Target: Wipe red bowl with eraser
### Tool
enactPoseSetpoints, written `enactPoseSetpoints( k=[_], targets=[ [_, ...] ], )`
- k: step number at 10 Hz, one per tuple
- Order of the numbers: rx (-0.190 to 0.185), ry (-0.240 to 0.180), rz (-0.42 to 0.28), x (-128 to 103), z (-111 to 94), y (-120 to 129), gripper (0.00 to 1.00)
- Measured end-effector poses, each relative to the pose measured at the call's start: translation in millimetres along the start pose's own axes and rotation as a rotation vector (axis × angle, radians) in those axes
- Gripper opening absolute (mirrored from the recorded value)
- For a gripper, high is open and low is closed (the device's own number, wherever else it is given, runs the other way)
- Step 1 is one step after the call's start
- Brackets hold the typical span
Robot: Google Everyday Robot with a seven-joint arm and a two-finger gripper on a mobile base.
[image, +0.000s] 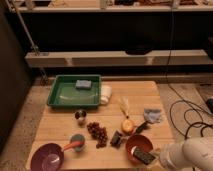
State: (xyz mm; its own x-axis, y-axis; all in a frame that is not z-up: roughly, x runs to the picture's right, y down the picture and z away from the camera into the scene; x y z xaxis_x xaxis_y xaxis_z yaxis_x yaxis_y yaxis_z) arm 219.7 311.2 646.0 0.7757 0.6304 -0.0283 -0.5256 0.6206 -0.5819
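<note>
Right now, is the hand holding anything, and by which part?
Cannot tell. The hand is at the lower-right end of the eraser, which is over the red bowl.

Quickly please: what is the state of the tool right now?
The tool is at the right edge of the red bowl, at the eraser; open, closed or holding cannot be told.

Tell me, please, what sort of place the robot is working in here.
Probably a lab or workshop test area: long metal shelving behind, loose cables on the floor, and a wooden table crowded with mixed props. The gripper is at the red bowl, by the eraser.
</note>
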Motion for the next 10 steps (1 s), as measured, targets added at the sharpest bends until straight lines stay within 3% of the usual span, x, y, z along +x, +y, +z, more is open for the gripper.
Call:
enactPoseSetpoints(
  k=[4, 7, 10],
  targets=[
    [0.044, 0.016, 0.031, -8, 10, -35, 0.0],
    [0.026, 0.01, 0.027, -26, 25, -35, 0.0],
    [0.034, -0.008, 0.003, -40, 21, -29, 0.0]
  ],
)
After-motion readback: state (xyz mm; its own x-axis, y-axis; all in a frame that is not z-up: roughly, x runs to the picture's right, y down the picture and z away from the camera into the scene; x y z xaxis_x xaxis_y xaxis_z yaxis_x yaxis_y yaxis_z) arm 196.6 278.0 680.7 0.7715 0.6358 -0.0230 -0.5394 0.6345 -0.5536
